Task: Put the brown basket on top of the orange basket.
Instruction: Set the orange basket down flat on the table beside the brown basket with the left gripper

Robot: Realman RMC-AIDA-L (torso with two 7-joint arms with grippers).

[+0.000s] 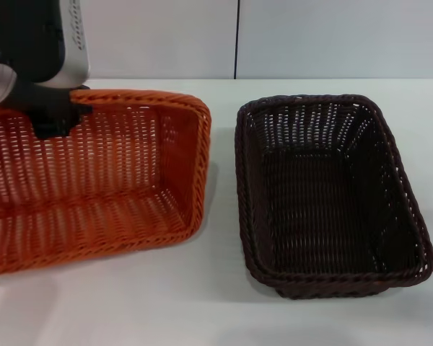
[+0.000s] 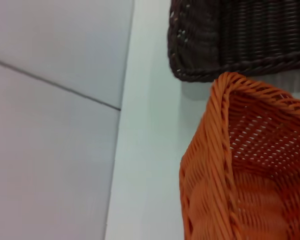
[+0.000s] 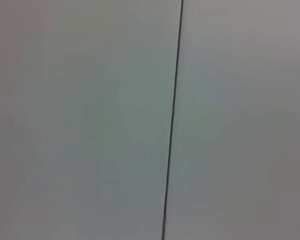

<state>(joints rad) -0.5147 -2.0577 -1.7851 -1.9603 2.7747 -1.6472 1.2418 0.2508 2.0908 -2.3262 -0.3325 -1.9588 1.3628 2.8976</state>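
The orange basket (image 1: 108,187) is at the left, tilted with its open side facing me and its far rim raised. My left gripper (image 1: 56,115) comes down from the top left, its black fingers shut on that far rim. The left wrist view shows a corner of the orange basket (image 2: 250,175) close up, with the brown basket (image 2: 235,40) beyond it. The brown basket (image 1: 325,194) rests flat and upright on the white table (image 1: 216,310) at the right, a narrow gap apart from the orange one. My right gripper is out of view; its wrist camera sees only a wall.
A pale panelled wall (image 1: 274,36) with a dark vertical seam (image 1: 237,40) stands behind the table. Bare white tabletop lies in front of both baskets and in the strip between them.
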